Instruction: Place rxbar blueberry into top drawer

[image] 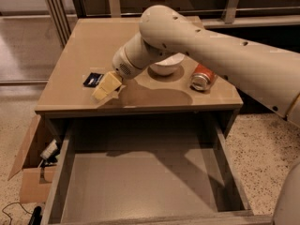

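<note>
The rxbar blueberry (pixel 93 79), a small dark navy wrapper, lies flat on the left part of the tan table (pixel 93 41). My gripper (pixel 106 88) hangs just right of and in front of the bar, close above the table near its front edge; part of the bar is hidden behind it. The top drawer (pixel 140 182) is pulled fully out below the table's front edge, its grey-beige bottom bare.
A white bowl (pixel 166 64) stands mid-table behind my arm, and an orange-red soda can (pixel 202 77) lies on its side to its right. An open cardboard box (pixel 33 168) sits on the floor left of the drawer.
</note>
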